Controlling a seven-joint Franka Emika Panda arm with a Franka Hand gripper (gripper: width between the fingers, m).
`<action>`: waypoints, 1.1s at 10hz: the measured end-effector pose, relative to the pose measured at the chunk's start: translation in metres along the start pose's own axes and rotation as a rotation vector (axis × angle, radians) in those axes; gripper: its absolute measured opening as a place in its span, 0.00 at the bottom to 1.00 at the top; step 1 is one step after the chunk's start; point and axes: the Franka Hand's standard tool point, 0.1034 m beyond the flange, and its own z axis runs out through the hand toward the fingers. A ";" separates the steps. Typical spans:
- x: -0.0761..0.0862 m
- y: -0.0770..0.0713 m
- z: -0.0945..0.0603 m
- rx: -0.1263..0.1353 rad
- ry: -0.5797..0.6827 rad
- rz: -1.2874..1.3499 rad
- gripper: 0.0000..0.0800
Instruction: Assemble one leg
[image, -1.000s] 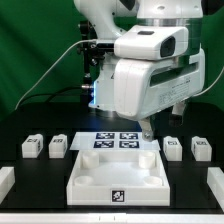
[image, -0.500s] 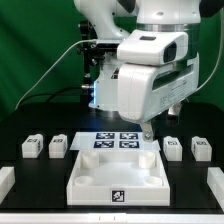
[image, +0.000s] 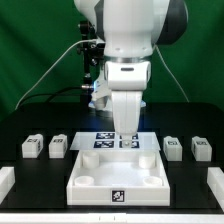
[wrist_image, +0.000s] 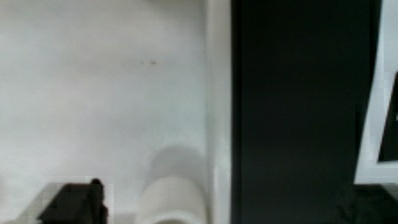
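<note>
Poised mid-frame over the marker board, fingers unreadable, apart or together; judged approach step, next reaching the tabletop's back edge.

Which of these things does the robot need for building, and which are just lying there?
For the job:
gripper
tabletop
legs

Just lying there:
marker board
corner blocks
</note>
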 end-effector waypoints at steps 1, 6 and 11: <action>-0.009 -0.006 0.013 0.010 0.007 -0.051 0.81; -0.016 -0.004 0.043 0.033 0.020 -0.035 0.81; -0.017 -0.005 0.043 0.035 0.020 -0.034 0.26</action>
